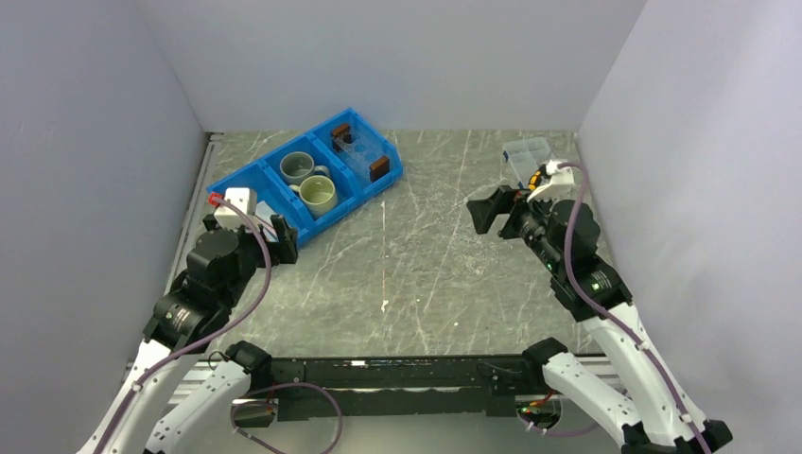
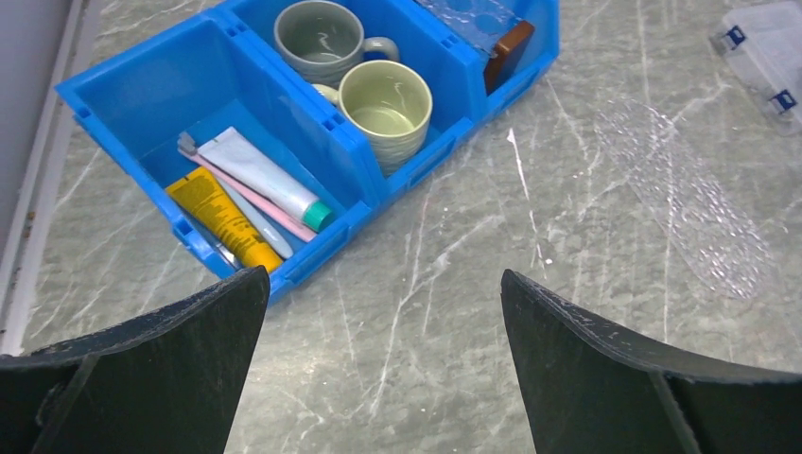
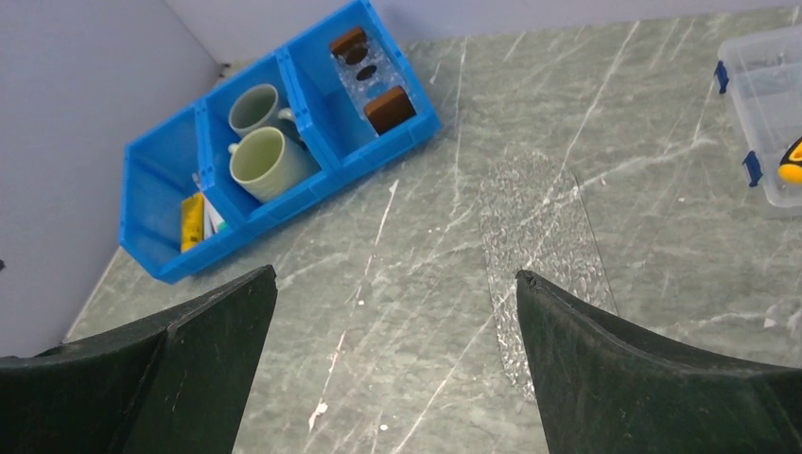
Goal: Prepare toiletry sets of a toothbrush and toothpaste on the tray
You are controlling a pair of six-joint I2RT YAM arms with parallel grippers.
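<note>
Presently both claws stand released, nothing in either: left gripper (image 2: 383, 280) hangs over bare table (image 1: 426, 274) just short of the blue bin (image 2: 322, 251), and right gripper (image 3: 395, 274) hovers well apart on the other side, facing across the table. Judgement: neither is committed to anything yet, and the task is not begun. A clear dimpled strip (image 3: 544, 227) lies flat on the table between the bin and the right arm; purpose unclear. In the bin's nearest compartment the toothpaste (image 2: 260, 175) lies flat, teal end toward the left claw, resting over a pink stick (image 2: 251, 196). The toothbrush (image 2: 268, 234) lies beside these, touching a yellow tube (image 2: 222, 216). All four are packed close along the floor, so the walls and neighbours crowd any pinch, and the slim brush looks hardest to lift cleanly. Middle compartment: pale green mug (image 2: 383, 99) and grey mug (image 2: 317, 38), upright, touching. Farthest compartment: a clear rack with round holes, lying lengthwise with a brown block at each end, holding neither brush nor paste. Far right: clear lidded box (image 3: 761, 104), something orange (image 3: 793, 161) at its edge.
</note>
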